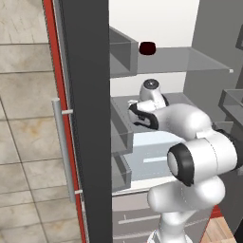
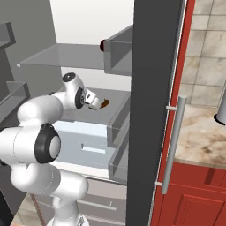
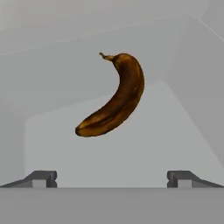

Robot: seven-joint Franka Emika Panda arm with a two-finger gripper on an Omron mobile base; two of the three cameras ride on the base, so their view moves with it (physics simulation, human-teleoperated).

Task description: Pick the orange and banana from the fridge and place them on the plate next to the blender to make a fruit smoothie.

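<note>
The hand is reaching into the fridge. Its 2 fingers are standing wide apart. The banana is lying on the shelf ahead of them.

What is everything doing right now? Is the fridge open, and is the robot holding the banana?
fridge: door open, arm reaching inside.
banana: lying on a fridge shelf, not held, ahead of the fingertips.
gripper: open, empty, pointed at the banana.
dark red item: sitting on the upper glass shelf, untouched.
drawer: low in the fridge, closed.
</note>
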